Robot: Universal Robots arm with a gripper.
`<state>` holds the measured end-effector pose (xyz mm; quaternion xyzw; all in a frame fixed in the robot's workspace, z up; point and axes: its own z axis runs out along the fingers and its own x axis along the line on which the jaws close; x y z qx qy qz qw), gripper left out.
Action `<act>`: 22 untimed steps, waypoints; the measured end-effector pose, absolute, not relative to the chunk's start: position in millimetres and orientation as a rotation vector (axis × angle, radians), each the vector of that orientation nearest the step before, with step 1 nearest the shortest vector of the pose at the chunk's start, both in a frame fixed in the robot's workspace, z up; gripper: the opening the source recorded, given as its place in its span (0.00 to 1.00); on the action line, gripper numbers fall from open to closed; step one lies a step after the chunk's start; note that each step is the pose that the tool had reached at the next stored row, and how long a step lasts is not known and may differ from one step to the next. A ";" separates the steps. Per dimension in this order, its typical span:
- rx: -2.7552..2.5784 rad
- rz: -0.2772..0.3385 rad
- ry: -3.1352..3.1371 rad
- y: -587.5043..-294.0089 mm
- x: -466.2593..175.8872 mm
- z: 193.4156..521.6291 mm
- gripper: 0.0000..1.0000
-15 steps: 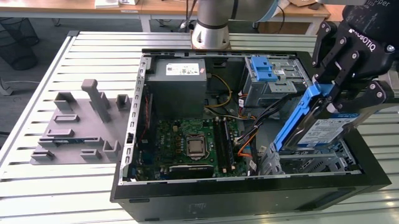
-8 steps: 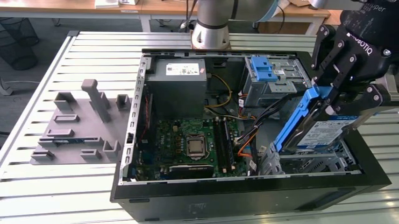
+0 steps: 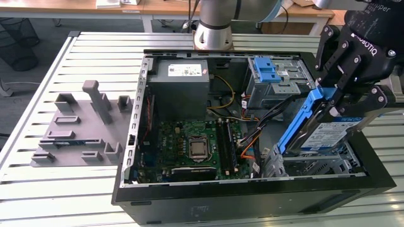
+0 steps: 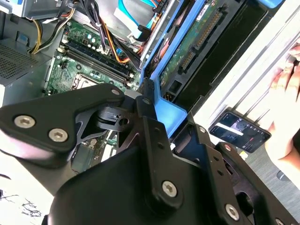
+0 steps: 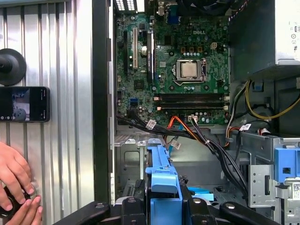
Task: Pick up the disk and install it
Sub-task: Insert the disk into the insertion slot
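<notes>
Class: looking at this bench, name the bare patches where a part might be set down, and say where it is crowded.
Bare slats lie between the grey fixture and the table near edge. Crowded: the computer case, especially cables beside the disk held in the claw; a phone and hands occupy the table beside it.

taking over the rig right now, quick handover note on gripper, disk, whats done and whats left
Gripper: shut on the disk, gripping its blue carrier frame.
Disk: lifted and tilted, above the metal drive cage at the front corner of the open computer case, on the exterior view's right.
Done: pick-up.
Left: the disk is not yet seated in the cage; install remains.
Note: a person's hand and a phone rest on the table beside the case.
</notes>
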<state>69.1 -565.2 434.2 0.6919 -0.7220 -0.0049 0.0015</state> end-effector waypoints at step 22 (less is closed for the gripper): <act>2.172 -0.014 -2.266 -565.5 69.2 411.7 0.13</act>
